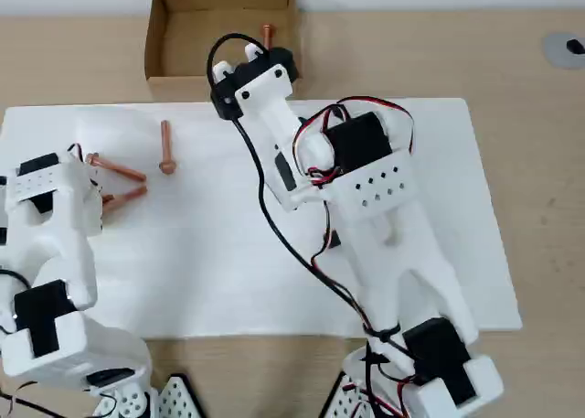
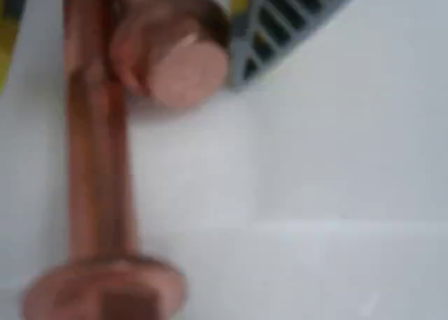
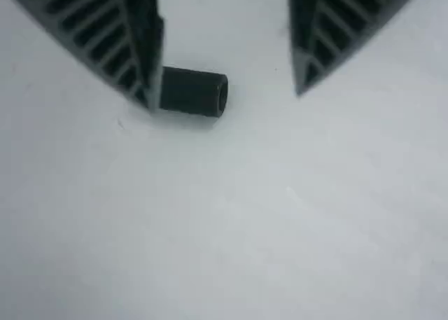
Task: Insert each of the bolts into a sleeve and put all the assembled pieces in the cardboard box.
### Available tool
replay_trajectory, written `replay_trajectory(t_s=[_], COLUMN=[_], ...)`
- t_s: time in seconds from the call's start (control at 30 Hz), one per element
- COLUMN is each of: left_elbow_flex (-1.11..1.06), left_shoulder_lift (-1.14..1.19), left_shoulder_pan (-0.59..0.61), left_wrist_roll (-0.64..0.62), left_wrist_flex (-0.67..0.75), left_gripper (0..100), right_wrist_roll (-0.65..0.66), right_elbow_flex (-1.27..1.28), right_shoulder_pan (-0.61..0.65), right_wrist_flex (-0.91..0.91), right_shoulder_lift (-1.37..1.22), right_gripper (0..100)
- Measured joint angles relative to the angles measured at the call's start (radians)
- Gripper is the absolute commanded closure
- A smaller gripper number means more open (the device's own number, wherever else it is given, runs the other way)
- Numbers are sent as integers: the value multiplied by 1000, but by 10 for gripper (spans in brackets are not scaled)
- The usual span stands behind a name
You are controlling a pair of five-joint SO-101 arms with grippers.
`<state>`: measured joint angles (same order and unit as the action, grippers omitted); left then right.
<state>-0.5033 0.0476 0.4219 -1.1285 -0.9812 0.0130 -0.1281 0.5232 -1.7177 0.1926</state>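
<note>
So: tabletop (image 1: 530, 116) carries the box (image 1: 174, 43) at its far side. On the right gripper (image 3: 231, 89) jaws are spread, sleeve (image 3: 192, 91) lying below one jaw; centre it before closing or it may roll off. On the left gripper (image 1: 99, 180) jaws spread around a bolt (image 2: 98, 159), second bolt (image 2: 175, 54) crowding it: pinch one only. A third bolt (image 1: 166, 148) lies apart.

overall light: bright, even, diffuse, coming from above
high view shadows: faint and soft-edged beside the arms on the white sheet (image 1: 210, 281); one inner wall of the cardboard box (image 1: 157, 34) is darker
glare: no hard hotspots; the sheet is very bright next to the tan bench (image 1: 530, 144)
left wrist view: dull sheen on the bolt (image 2: 183, 59) head, with a soft pinkish shadow under it
right wrist view: the sleeve (image 3: 192, 90) casts a short soft shadow; sheet tone is uneven, from light to mid grey
</note>
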Motion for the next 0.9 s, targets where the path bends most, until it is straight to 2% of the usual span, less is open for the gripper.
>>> replay_trajectory(t_s=[0.1, 0.27, 0.4, 0.73, 0.9], left_elbow_flex=[12, 78, 140, 149, 209], left_shoulder_lift=[26, 77, 120, 123, 133], left_shoulder_pan=[-3, -3, -9, -17, -18], left_wrist_roll=[0, 2, 68, 114, 114], left_wrist_flex=[-2, -46, -44, -48, -180], left_gripper=[791, 911, 995, 996, 995], right_wrist_roll=[0, 0, 0, 2, 2], right_elbow_flex=[0, 0, 0, 0, 0], right_shoulder_pan=[0, 0, 0, 0, 0], right_wrist_flex=[0, 0, 0, 0, 0], right_shoulder_lift=[0, 0, 0, 0, 0], right_gripper=[836, 836, 836, 836, 836])
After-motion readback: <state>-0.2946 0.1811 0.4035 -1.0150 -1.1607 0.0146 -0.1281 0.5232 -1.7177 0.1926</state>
